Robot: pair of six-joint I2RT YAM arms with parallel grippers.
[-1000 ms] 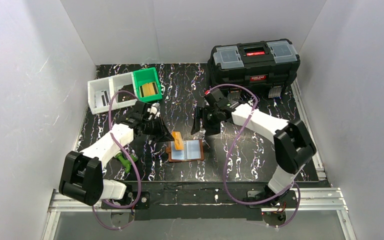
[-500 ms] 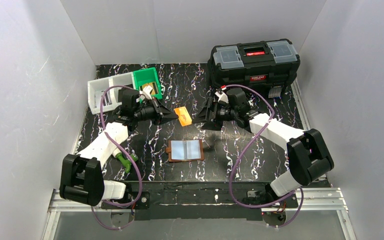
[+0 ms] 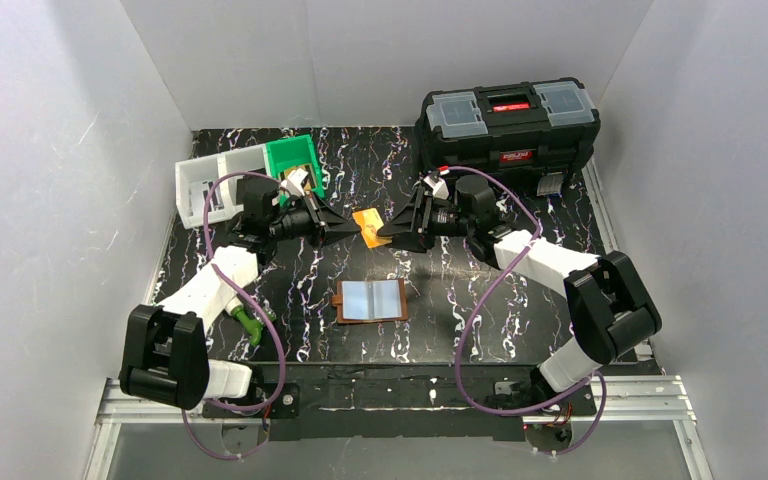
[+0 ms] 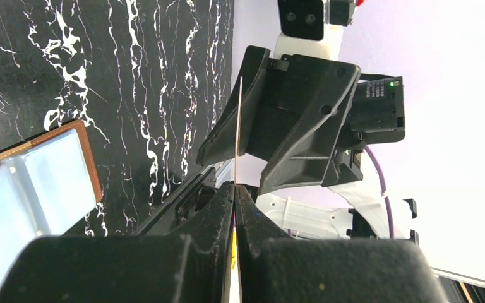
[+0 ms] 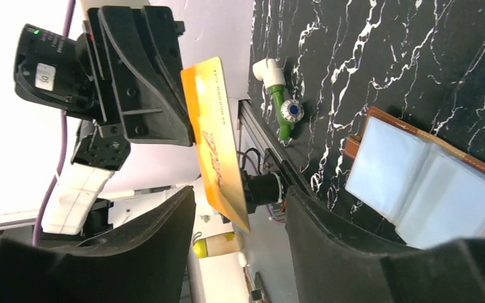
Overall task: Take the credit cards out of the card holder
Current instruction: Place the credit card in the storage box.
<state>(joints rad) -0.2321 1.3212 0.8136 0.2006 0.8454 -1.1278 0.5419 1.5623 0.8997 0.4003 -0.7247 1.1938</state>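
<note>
Top external view is showing two arms reaching toward each other over the black desk point(image 3: 520, 300) with white streaks. In the middle of the frame the left fingers point(image 3: 338, 228) are pressing together on an orange credit card point(image 3: 367, 227) and holding it up in the air, above the desk. The right fingers point(image 3: 400, 230) are pointing at the card from the other side, and their tips are right at its edge. In the right wrist view these fingers are spread wide, and the card is sitting in the gap between them; I cannot tell if one of them is touching it. In the left wrist view the card is showing only as a thin line, pinched at its near end. The card holder point(image 3: 371, 300) is lying open and flat on the desk, lower in the frame than the card and well apart from both arms. Its brown edge is running around shiny pale blue pockets. A big black toolbox point(image 3: 508, 120) is standing at the upper right. A white bin point(image 3: 210, 190) and a green bin point(image 3: 295, 158) are sitting side by side at the upper left. A small green and white thing point(image 3: 246, 322) is lying beside the left arm.
</note>
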